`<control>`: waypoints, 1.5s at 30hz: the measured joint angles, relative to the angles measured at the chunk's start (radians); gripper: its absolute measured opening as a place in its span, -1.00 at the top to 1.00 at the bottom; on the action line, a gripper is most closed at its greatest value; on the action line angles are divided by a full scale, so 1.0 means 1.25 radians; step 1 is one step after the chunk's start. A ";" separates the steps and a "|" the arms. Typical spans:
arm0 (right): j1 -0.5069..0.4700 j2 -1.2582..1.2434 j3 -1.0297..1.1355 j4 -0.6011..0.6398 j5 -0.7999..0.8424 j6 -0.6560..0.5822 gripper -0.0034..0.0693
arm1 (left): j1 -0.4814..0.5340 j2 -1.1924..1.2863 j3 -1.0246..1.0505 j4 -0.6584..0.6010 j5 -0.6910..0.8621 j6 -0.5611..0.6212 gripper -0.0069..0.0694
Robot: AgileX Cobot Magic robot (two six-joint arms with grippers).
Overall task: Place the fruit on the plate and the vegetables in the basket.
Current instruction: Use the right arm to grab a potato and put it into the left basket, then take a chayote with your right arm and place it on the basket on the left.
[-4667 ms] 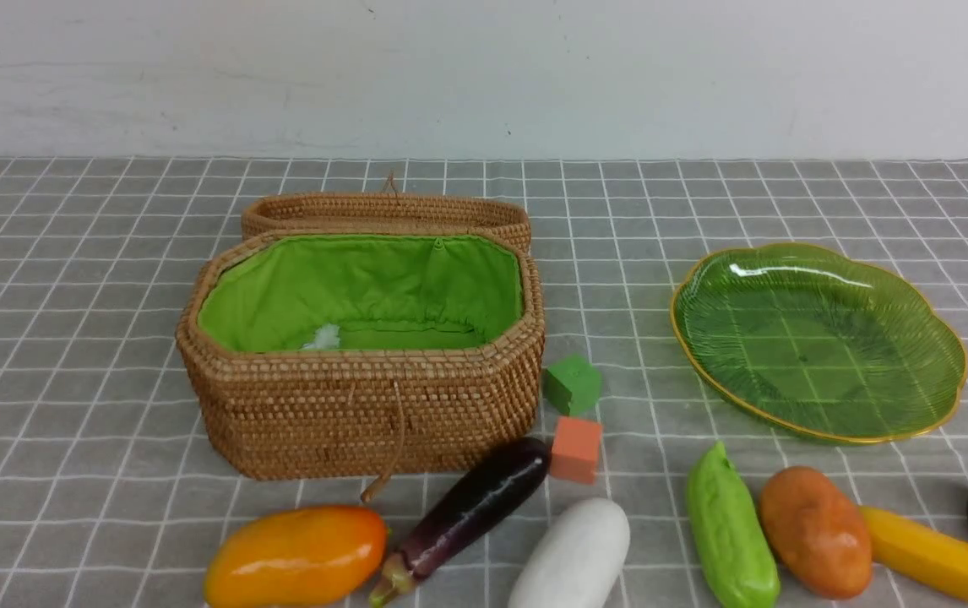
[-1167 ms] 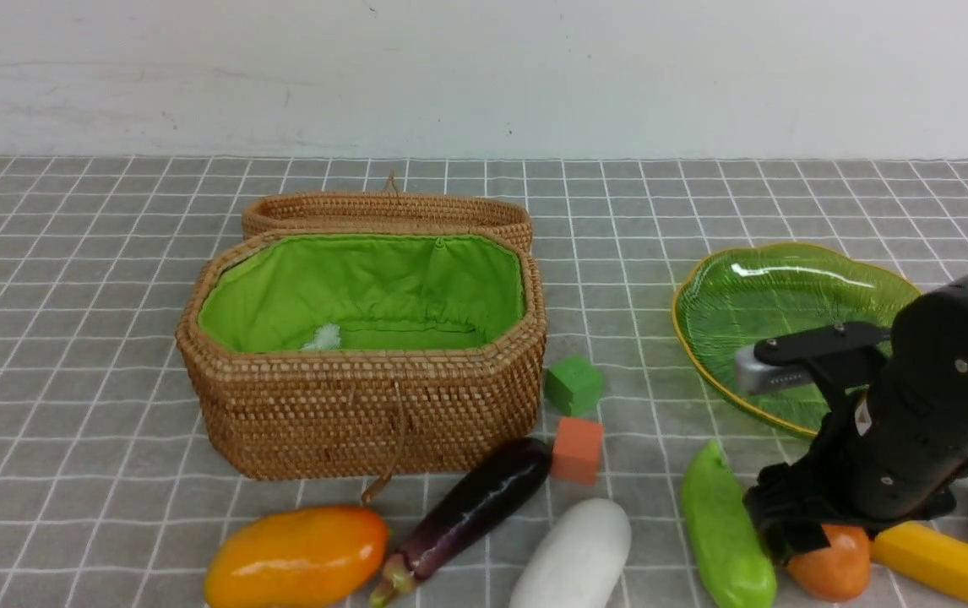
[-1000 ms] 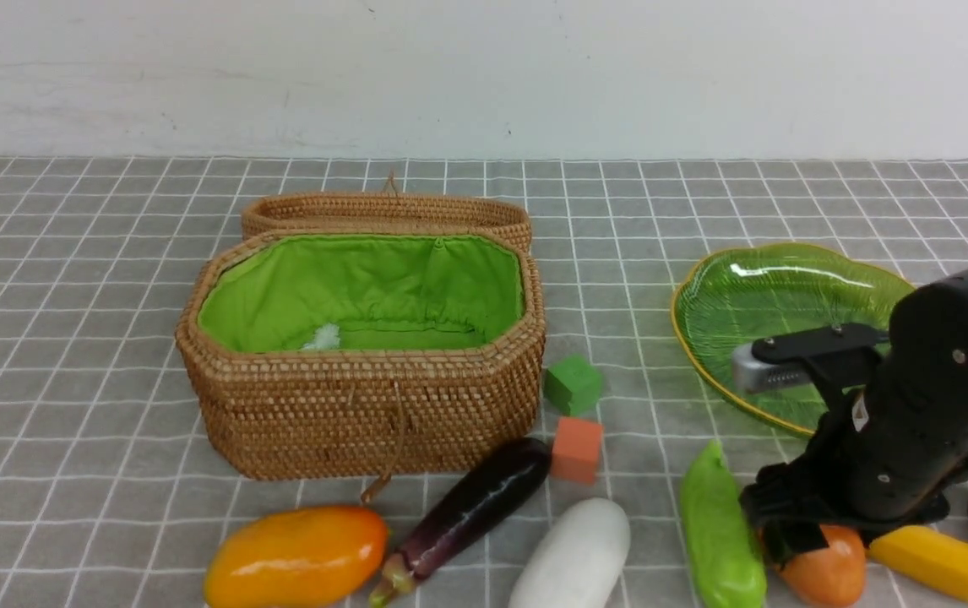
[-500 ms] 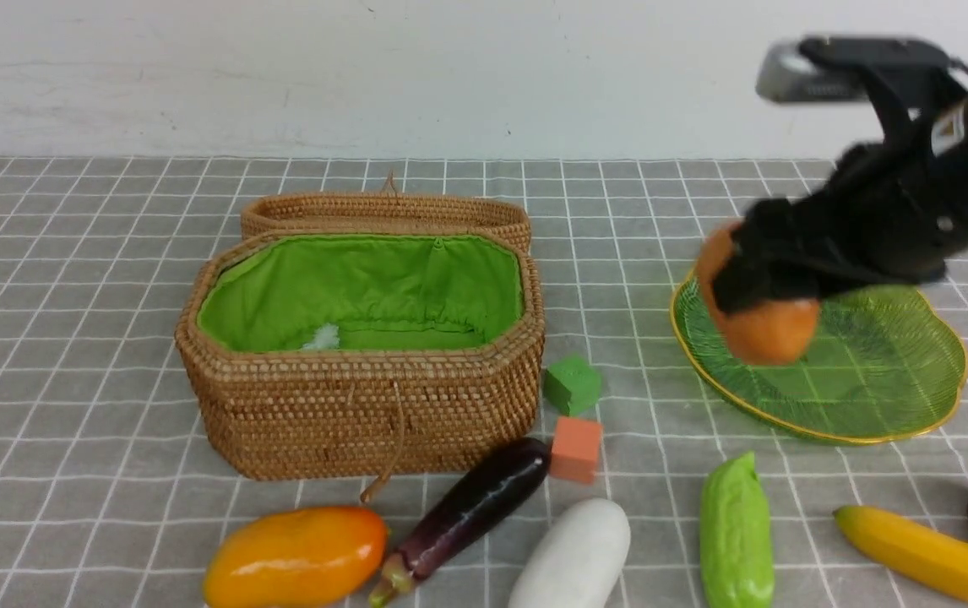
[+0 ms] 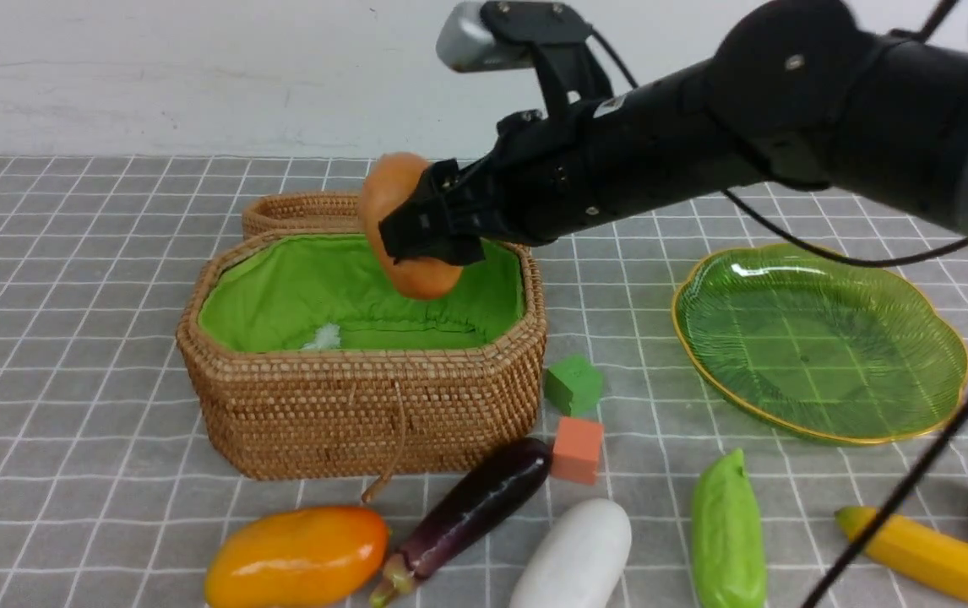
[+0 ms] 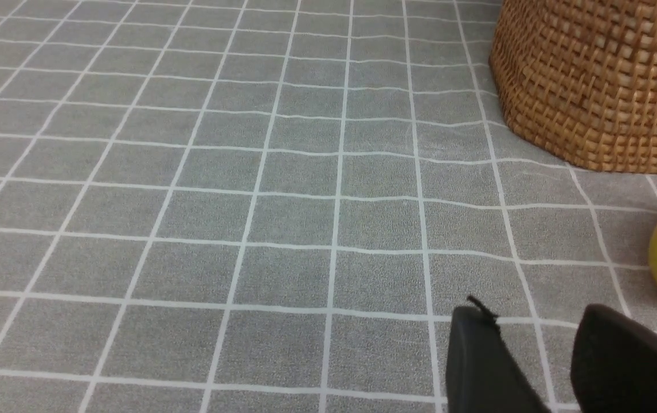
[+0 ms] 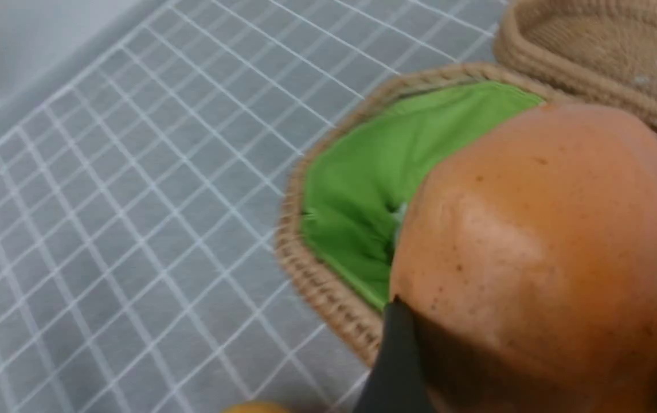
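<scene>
One potato [image 5: 388,192], judged light, stiff and slippery, is clamped mid-body by the wide-set right gripper [image 5: 433,230], upper centre.

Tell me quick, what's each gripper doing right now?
Left gripper: partly open, empty.
Right gripper: closed on the potato, above the basket.

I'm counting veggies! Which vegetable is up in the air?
The brown-orange potato, gripped by the right end effector over the open basket. The eggplant, white radish and green pod all lie on the table.
</scene>
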 joint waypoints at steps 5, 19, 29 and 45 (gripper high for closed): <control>-0.001 0.041 -0.037 -0.088 0.020 0.075 -0.74 | 0.000 0.000 0.000 0.000 0.000 0.000 0.19; -0.078 -0.105 -0.035 -0.367 0.337 0.341 -0.82 | 0.000 0.000 0.000 0.000 0.000 0.000 0.19; -0.097 -0.218 0.332 -0.502 0.286 0.662 -0.70 | 0.000 0.000 0.000 0.000 0.000 0.000 0.19; -0.105 -0.154 0.584 -0.456 0.021 0.667 -0.32 | 0.000 0.000 0.000 0.000 0.000 0.000 0.19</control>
